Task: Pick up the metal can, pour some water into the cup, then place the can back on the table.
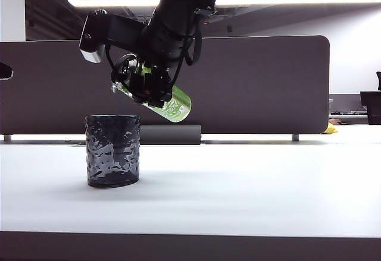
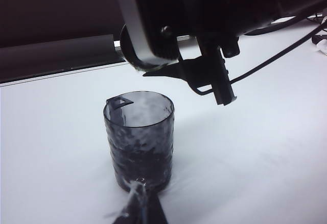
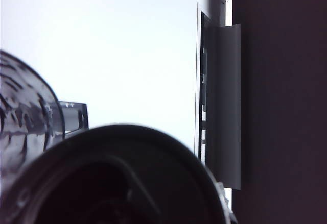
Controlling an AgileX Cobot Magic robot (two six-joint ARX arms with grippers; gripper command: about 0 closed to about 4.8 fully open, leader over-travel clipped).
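Right tool point(image 1: 152, 88) half hides tilted metal can point(image 1: 172, 103).

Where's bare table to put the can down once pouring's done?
The table is bare right of the cup out to the frame edge, and along the front edge. A narrower strip lies left of the cup. It's crowded above the cup, where the right gripper holds the tilted can. The left gripper isn't clearly visible.
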